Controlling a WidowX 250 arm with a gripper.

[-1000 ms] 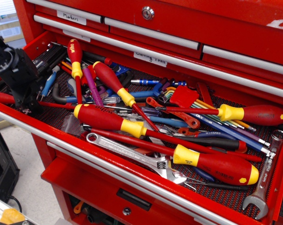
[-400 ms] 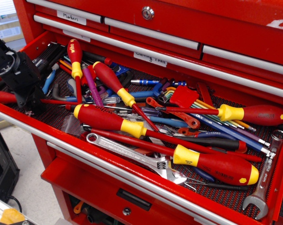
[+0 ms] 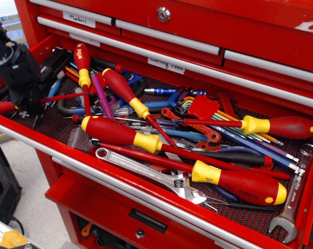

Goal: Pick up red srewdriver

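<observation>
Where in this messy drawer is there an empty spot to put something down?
Bare black mat shows at the front right, between the big red-and-yellow screwdriver and the silver wrench. A smaller patch sits front left beside the black gripper. The middle is piled with tools.

Red tool chest [image 3: 281, 36], silver drawer rails [image 3: 161, 36]. Screwdrivers [image 3: 120, 132] red with yellow collars. Black gripper [image 3: 27, 106]. Chrome wrench [image 3: 146, 171]. Thin red screwdriver [image 3: 63, 95]. Dark dotted drawer liner [image 3: 58, 127].

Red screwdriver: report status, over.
Gripper shut on red screwdriver, far left of drawer. Handle end behind the fingers, shaft tilted up over the tool pile. Nothing pinning it.
</observation>
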